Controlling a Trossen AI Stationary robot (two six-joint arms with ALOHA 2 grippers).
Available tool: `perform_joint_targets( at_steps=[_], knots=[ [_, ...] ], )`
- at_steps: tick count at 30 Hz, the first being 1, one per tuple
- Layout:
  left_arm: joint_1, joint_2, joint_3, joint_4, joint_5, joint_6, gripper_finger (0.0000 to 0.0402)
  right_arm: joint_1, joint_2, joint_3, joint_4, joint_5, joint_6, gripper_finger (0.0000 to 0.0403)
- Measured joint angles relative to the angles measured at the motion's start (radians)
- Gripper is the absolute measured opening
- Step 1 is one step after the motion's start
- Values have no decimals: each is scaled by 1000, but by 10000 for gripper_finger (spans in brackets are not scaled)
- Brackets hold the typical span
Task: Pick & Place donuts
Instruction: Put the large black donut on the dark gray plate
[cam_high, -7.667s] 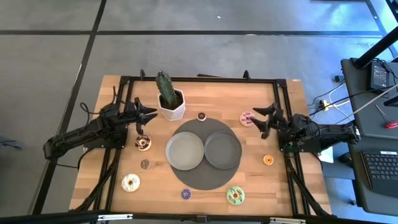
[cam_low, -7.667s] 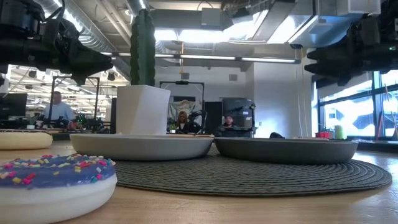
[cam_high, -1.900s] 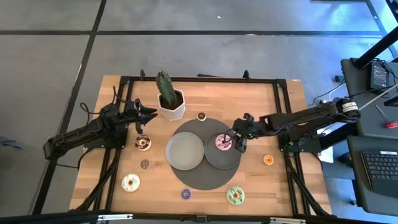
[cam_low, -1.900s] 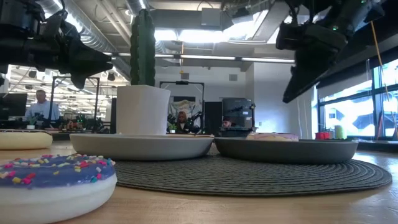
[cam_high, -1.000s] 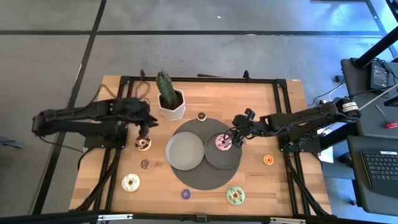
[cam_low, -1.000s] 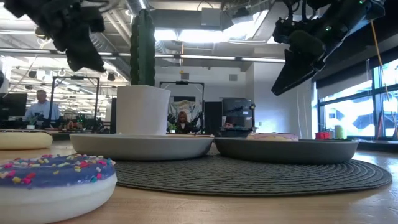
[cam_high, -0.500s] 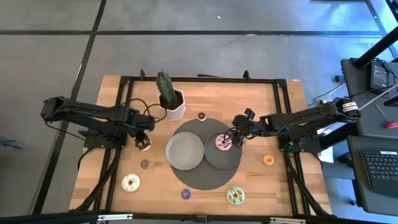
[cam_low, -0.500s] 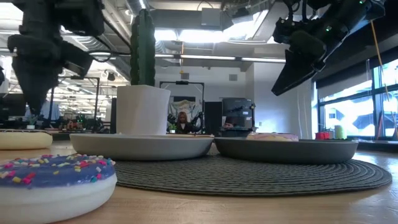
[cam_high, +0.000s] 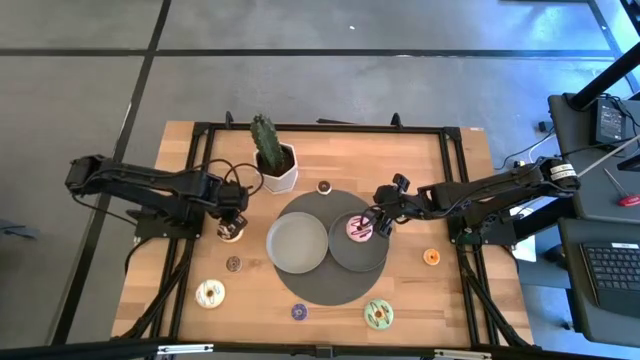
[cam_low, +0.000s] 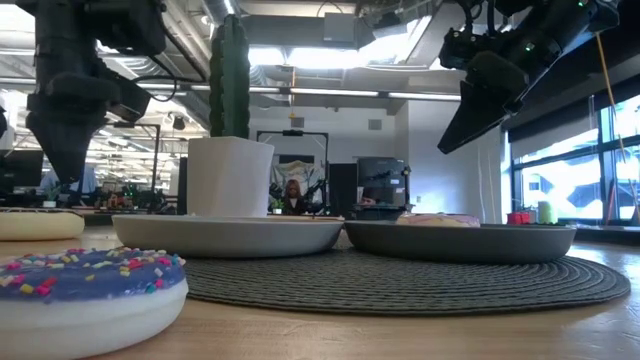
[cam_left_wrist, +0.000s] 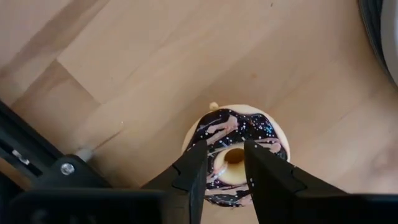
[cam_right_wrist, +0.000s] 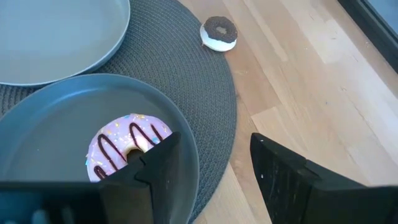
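The left gripper (cam_left_wrist: 224, 163) is lowered over the dark-iced donut (cam_left_wrist: 236, 152) beside the left plate (cam_high: 297, 242). Its fingers are set close together, straddling the centre hole; whether the ring is pinched cannot be told. A slip is judged possible: with so narrow a bite near the hole, the ring could tip or skid on the table (cam_high: 420, 165) when lifted.

The right gripper (cam_high: 382, 216) hangs spread over the right plate (cam_high: 358, 250), holding nothing. A snag on the rim is judged possible if it descends.

The right plate holds one pink donut (cam_right_wrist: 128, 147). The left plate is seen bare. Both plates rest on the mat (cam_high: 330, 292). Other donuts lie loose on the table.
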Motion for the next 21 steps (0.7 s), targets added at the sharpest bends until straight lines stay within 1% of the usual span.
perform_joint_targets(
  at_steps=[8,13,15,17,19,21],
  knots=[
    [0,0,0,0,1,-5,144,0,0,0,-1,0,0,194],
    [0,0,0,4,1,87,173,0,0,0,-22,0,0,194],
    [0,0,0,11,8,63,179,0,0,0,-34,0,0,194],
    [0,0,0,26,10,7,183,0,0,0,-38,0,-1,194],
    [0,0,0,49,-6,-30,184,0,0,0,-37,0,-1,194],
    [2,1,0,52,8,-48,183,0,0,0,-37,0,0,194]
  ],
)
